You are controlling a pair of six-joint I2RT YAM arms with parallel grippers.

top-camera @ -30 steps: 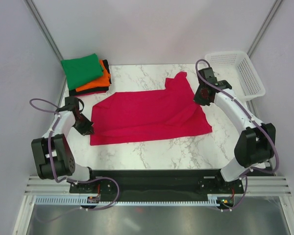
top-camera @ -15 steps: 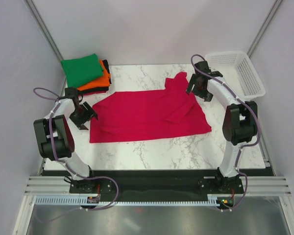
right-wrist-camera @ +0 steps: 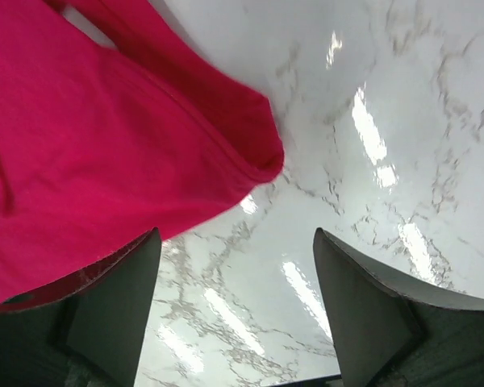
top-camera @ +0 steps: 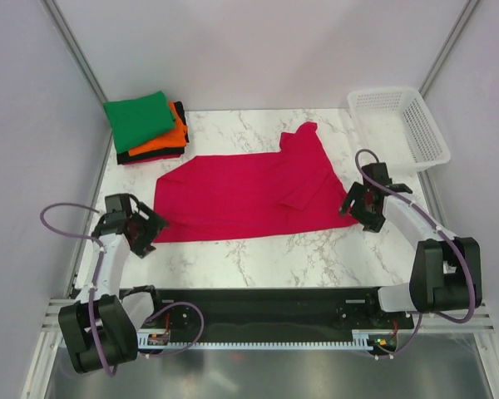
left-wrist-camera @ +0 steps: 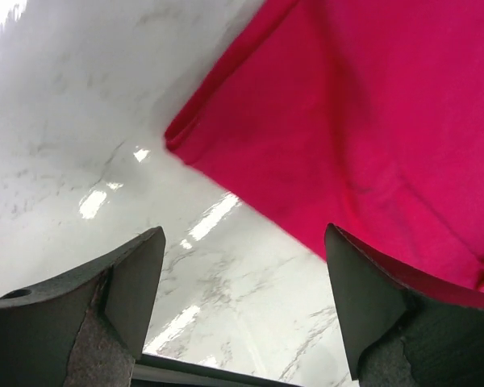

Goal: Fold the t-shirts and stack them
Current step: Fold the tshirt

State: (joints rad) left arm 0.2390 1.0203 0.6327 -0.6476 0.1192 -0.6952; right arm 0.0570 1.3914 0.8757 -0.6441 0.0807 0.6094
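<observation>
A crimson-pink t-shirt point(top-camera: 249, 193) lies spread flat across the middle of the marble table, one sleeve folded over its right half. A folded green t-shirt point(top-camera: 138, 119) tops a pile with an orange t-shirt point(top-camera: 168, 141) and a black one point(top-camera: 145, 156) at the back left. My left gripper point(top-camera: 143, 231) is open beside the shirt's near left corner point(left-wrist-camera: 177, 139), nothing between its fingers. My right gripper point(top-camera: 359, 204) is open at the near right corner point(right-wrist-camera: 258, 165), also empty. Bare marble shows between both pairs of fingers.
A white lattice basket point(top-camera: 399, 125) stands at the back right corner. Grey walls close the table on the left, right and back. A black rail point(top-camera: 258, 299) runs along the near edge between the arm bases.
Both grippers have opened and let go of the crimson shirt, which now lies flat. Both arms have drawn back toward the near edge, to the shirt's near corners.
</observation>
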